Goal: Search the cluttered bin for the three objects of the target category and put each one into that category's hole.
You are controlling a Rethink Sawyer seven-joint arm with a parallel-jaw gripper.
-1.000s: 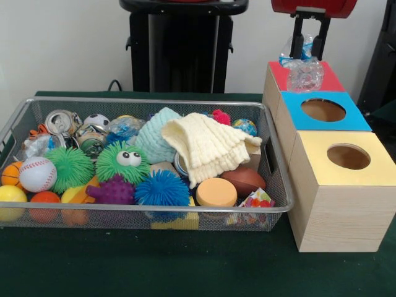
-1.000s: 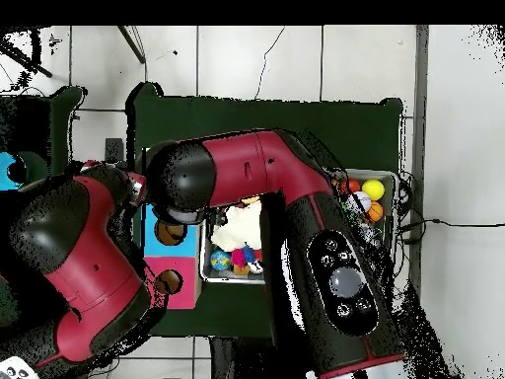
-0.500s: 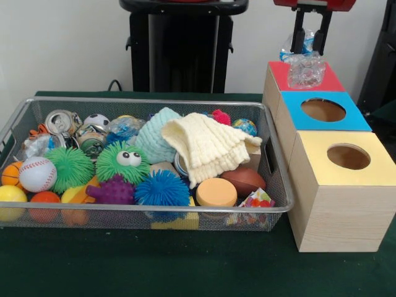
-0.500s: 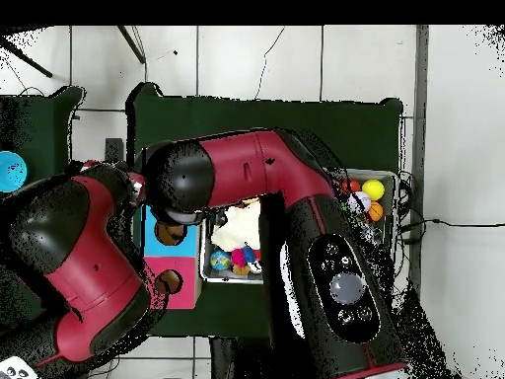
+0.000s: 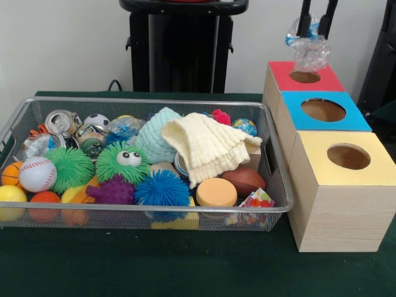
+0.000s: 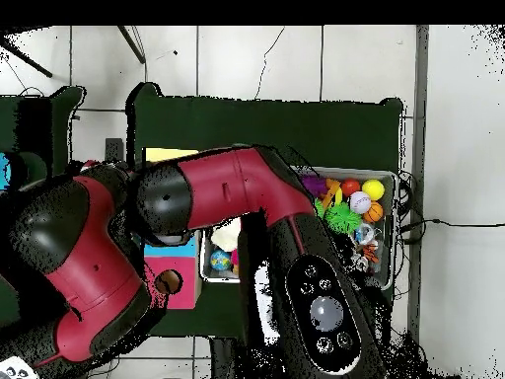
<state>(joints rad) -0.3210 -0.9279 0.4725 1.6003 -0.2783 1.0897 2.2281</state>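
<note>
The hand (image 5: pixel 315 23) grips a crumpled plastic bottle (image 5: pixel 308 49) above the red box's hole (image 5: pixel 304 77). Open air separates bottle and rim.

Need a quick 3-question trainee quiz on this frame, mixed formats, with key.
1. True or false: the crumpled plastic bottle hangs between the fingers of the gripper above the red box.
2. Multiple choice: which box stands nearest the front-view camera? A) red box B) blue box C) yellow box
3. Fill in: the cream knitted cloth lies in the wire ____.

Key
1. True. The bottle is off the box top, and the red box's hole shows open below it.
2. C. The three boxes run in a row, red farthest, blue in the middle, yellow closest.
3. Bin. The cloth is draped over other items near the bin's middle.
</note>
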